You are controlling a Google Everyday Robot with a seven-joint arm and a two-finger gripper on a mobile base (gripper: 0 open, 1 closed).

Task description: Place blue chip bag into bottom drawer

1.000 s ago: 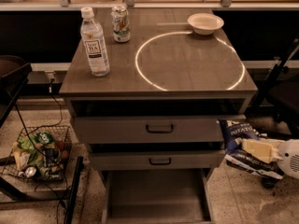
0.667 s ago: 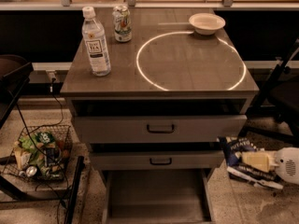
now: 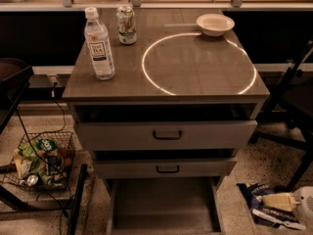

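Note:
The blue chip bag [image 3: 251, 197] is a crumpled dark-blue foil bag with white print, low at the right of the cabinet, near the floor. My gripper [image 3: 268, 200] comes in from the lower right edge with cream fingers [image 3: 279, 201] lying across the bag and shut on it. The bottom drawer [image 3: 164, 205] is pulled out at the foot of the cabinet, grey with a flat bare floor. The bag and the gripper are to the right of the drawer, outside its side wall.
Two shallower drawers [image 3: 166, 134] [image 3: 166, 168] stand partly open above it. On the cabinet top are a water bottle [image 3: 99, 45], a can [image 3: 126, 25] and a white bowl [image 3: 214, 24]. A wire basket [image 3: 41, 160] with green packets is at left, dark chair legs [image 3: 293, 126] at right.
My gripper and the blue chip bag have dropped lower along the cabinet's right side, from the level of the middle drawer to the level of the bottom drawer.

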